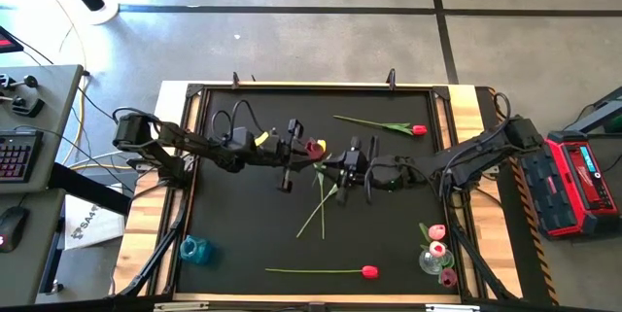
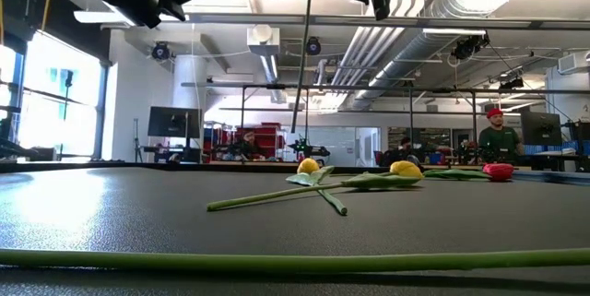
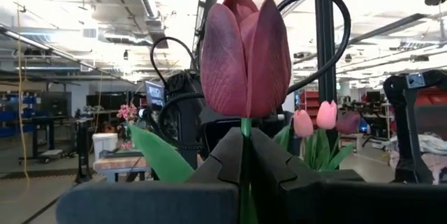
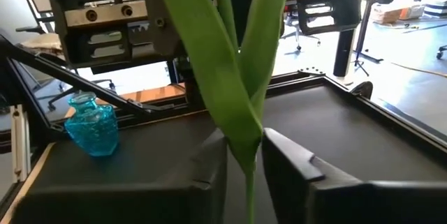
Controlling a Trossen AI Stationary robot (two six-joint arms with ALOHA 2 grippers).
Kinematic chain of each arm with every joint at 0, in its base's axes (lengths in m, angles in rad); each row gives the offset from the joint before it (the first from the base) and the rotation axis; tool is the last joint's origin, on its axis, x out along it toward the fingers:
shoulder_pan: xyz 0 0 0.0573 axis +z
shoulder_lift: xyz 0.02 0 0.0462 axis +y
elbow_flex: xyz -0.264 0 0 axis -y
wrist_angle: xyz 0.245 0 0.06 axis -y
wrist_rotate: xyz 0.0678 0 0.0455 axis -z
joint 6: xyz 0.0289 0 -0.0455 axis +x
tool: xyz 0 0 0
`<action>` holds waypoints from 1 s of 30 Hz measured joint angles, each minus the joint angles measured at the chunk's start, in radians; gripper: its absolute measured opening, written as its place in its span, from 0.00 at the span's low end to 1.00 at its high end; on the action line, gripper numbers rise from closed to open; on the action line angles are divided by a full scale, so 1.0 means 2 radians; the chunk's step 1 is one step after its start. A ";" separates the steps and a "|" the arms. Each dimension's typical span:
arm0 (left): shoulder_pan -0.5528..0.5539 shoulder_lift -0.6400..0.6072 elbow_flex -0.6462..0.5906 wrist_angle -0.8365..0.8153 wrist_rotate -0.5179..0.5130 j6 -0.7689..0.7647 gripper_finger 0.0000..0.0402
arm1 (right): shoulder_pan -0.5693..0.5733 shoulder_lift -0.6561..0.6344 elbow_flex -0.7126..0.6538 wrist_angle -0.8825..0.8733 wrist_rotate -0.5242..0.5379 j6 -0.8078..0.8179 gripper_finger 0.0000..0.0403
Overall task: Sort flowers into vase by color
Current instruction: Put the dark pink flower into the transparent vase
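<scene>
A dark red tulip (image 3: 244, 53) hangs between my two grippers above the middle of the black table (image 1: 243, 225). My left gripper (image 3: 246, 137) is shut on it just under the head. My right gripper (image 4: 244, 151) meets the same flower lower down, at its green leaves (image 4: 234, 63). Its stem (image 2: 302, 65) hangs straight down, clear of the table. Beneath the arms lie two crossed yellow tulips (image 2: 309, 165) on their stems. One red tulip (image 1: 418, 129) lies at the far side, another (image 1: 369, 271) by the near edge. My left gripper pinches the stem (image 3: 245, 128) right below the dark red head between its two fingers, coming about level from the table's left. The head stands upright above the fingers. My right gripper closes its two fingers on the leaf base (image 4: 246, 147), coming level from the right, across the stem. Leaves rise above the fingers and the stem (image 4: 250, 189) runs down between them.
A blue glass vase (image 1: 194, 249) stands at the near left. A clear vase (image 1: 431, 261) at the near right holds pink tulips (image 1: 437, 232) and a dark red one (image 1: 447, 276). A raised frame rims the table.
</scene>
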 joint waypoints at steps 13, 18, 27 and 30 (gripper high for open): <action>0.006 -0.050 0.000 -0.130 -0.002 0.001 0.26 | 0.016 -0.067 0.013 -0.122 0.083 0.044 0.01; 0.007 -0.098 0.000 -0.271 0.002 0.010 0.33 | 0.050 -0.144 0.019 -0.202 0.143 0.054 0.00; -0.012 -0.107 0.000 -0.399 -0.003 -0.006 0.31 | 0.102 -0.322 0.019 -0.340 0.098 0.110 0.00; -0.020 -0.106 0.000 -0.405 -0.012 -0.006 0.30 | 0.111 -0.388 0.019 -0.381 0.086 0.133 0.00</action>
